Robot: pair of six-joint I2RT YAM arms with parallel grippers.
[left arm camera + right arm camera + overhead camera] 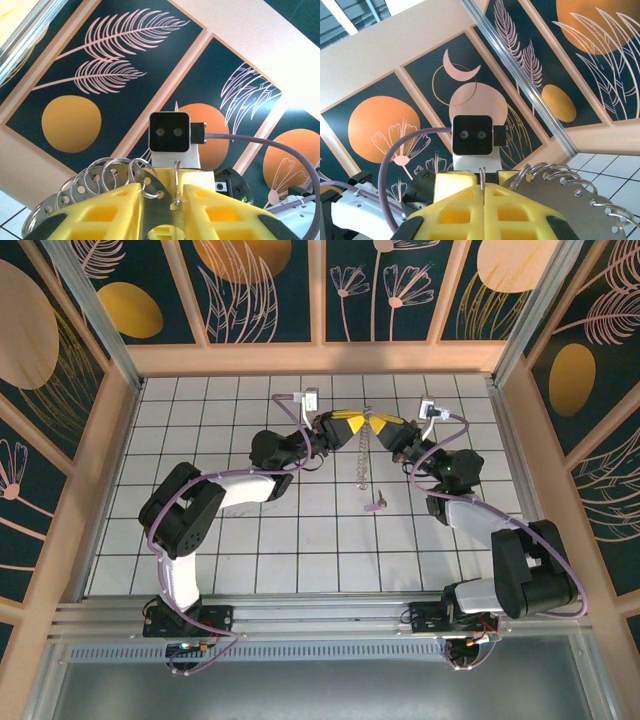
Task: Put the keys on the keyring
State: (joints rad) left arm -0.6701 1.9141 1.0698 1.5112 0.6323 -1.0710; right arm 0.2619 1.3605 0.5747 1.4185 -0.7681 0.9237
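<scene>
The keyring (363, 455) is a curved metal plate with holes that carries several wire rings, and it hangs as a pale strip below where the two grippers meet. My left gripper (357, 424) has its yellow fingers a little apart with the plate (159, 199) filling the gap, its rings fanning out to the left. My right gripper (379, 427) is shut on one thin wire ring (482, 176), the plate (570, 205) spreading out to its right. The small mauve-pink key (376, 503) lies on the tiled floor just below the dangling end, apart from both grippers.
The white tiled floor (300, 540) is walled by wooden frames with dark patterned panels (270, 290) on three sides. Both arms reach inward from the near rail (320, 615), their lilac cables looping beside them. The opposite wrist camera (169, 131) faces each gripper closely.
</scene>
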